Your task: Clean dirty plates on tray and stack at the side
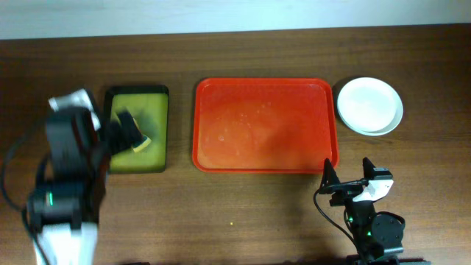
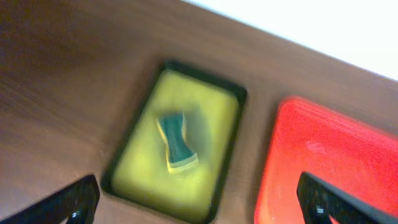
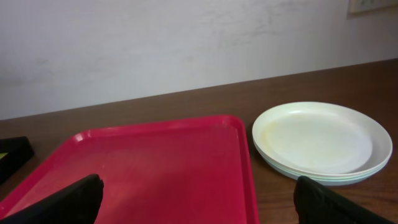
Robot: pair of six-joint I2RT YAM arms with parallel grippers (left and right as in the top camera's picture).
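Observation:
The plates [image 1: 369, 105] sit in one stack on the table, right of the red tray [image 1: 265, 125]; the white one is on top, with pale blue-green rims below it [image 3: 323, 140]. The red tray [image 3: 161, 168] holds no plates. My left gripper [image 1: 121, 132] is open and empty above the yellow-green tray; its fingertips [image 2: 196, 202] show far apart in the left wrist view. My right gripper [image 1: 346, 180] is open and empty near the red tray's front right corner; its fingers [image 3: 199, 199] are spread.
A small dark-rimmed yellow-green tray [image 1: 158, 151] stands left of the red tray and holds a green and yellow sponge [image 2: 176, 142]. The table's front edge is near both arm bases. A pale wall runs along the back.

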